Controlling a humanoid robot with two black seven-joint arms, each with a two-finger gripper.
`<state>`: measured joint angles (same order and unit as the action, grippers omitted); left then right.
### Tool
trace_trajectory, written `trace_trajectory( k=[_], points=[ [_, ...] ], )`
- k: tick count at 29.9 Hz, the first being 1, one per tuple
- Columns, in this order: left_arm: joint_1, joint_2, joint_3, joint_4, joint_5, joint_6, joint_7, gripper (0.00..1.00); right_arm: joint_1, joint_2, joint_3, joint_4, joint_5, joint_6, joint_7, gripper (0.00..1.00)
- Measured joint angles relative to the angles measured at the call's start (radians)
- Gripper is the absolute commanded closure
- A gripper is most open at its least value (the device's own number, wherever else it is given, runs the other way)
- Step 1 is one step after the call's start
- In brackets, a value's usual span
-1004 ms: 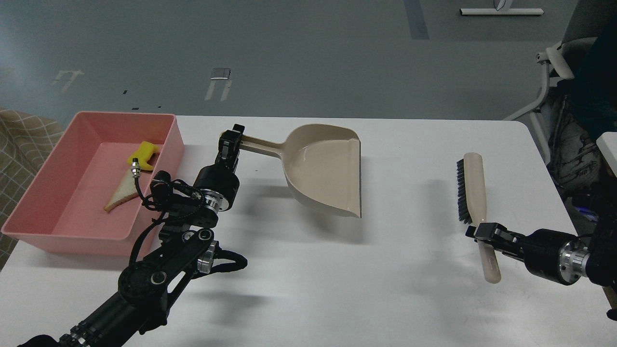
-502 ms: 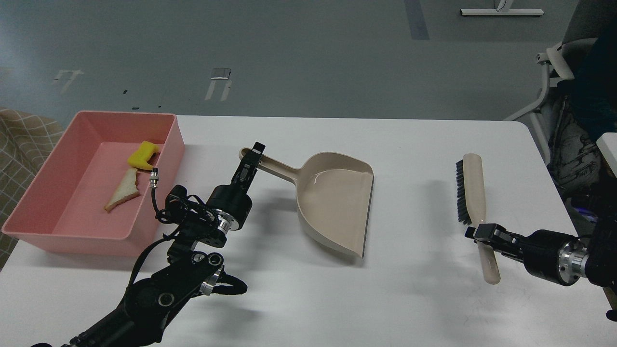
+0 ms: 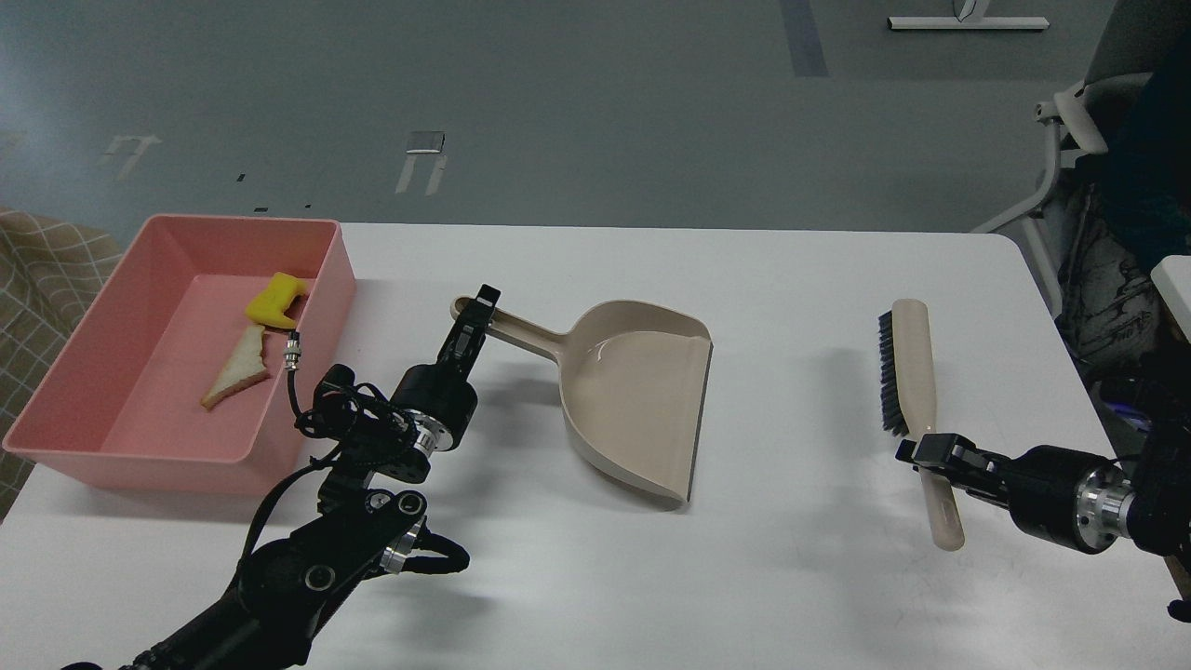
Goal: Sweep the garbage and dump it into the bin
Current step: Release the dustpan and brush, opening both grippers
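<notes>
White table (image 3: 791, 577), grey floor behind | pink bin (image 3: 56, 391) at left edge, holds yellow chunk (image 3: 273, 301) and bread slice (image 3: 239, 367) | left gripper (image 3: 473, 321) clamped on dustpan (image 3: 642, 400) handle, pan flat mid-table | right gripper (image 3: 930, 453) clamped on brush (image 3: 916, 400) handle, right side

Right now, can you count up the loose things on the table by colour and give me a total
Pink: 1, the bin.
Yellow: 1, the foam chunk inside the bin.
White with tan crust: 1, the bread slice inside the bin.
Beige: 2, the dustpan and the brush, which has black bristles.
Total: 5.
</notes>
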<state>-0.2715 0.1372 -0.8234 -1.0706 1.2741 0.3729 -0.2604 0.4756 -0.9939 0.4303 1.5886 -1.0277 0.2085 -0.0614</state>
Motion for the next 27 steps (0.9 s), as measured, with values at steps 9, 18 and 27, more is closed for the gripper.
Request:
trace_trajectory(
  k=[9,18,27],
  points=[
    [0.008,0.013,0.009,0.000,0.005,-0.033,0.001,0.03,-0.013,0.041,0.004,-0.010,-0.001,0.000,-0.001,1.00],
    [0.041,0.097,0.036,-0.024,0.005,-0.092,0.001,0.03,-0.019,0.044,0.005,-0.014,-0.002,0.000,-0.005,1.00],
    [0.121,0.185,0.059,-0.143,0.004,-0.115,-0.002,0.03,-0.020,0.043,0.002,-0.015,0.003,-0.006,-0.015,0.37]
  ],
)
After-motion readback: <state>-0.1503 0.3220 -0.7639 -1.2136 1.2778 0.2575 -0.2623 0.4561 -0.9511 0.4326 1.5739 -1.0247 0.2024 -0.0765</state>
